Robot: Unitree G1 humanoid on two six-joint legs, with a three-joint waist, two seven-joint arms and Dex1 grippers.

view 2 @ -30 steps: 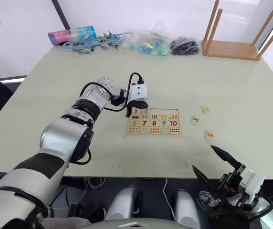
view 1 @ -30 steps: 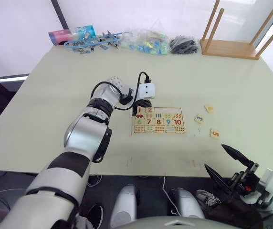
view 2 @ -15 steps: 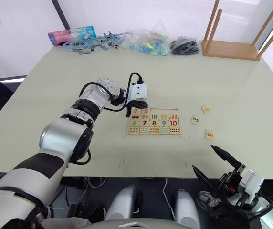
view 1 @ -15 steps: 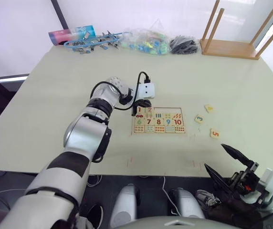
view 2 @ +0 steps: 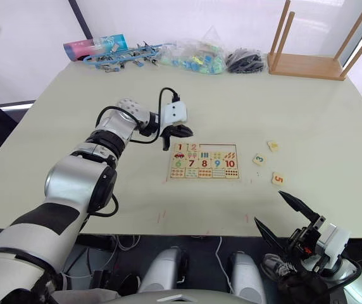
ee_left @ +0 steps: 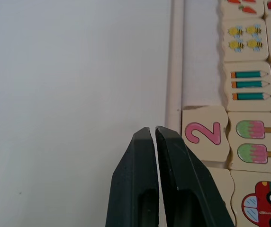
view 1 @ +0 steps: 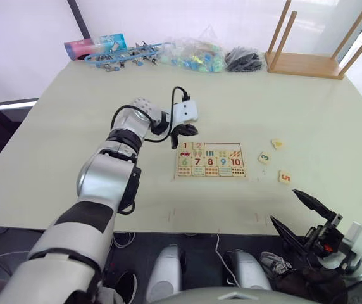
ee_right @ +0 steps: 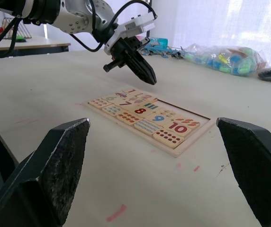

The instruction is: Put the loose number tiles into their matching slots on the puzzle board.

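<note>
Three loose tiles (view 1: pixel 265 158) lie right of the board (view 1: pixel 211 159), many sit slotted; left gripper (view 1: pixel 185 132), fingers pressed together, hovers beside it; right gripper (view 1: pixel 307 218) spread wide.

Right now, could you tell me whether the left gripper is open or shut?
Shut, and empty: in the left wrist view the left gripper's two black fingers meet at their tips, with nothing between them.

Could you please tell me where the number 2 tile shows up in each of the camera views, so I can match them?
Left eye view: the number 2 tile sits in the puzzle board's far row, second from its left end.
Right eye view: same slot.
Left wrist view: beside the left gripper, whose jaws are shut.
Right wrist view: in the board's far row, too small to pinpoint.
Shared landmark: the red 10.
</note>
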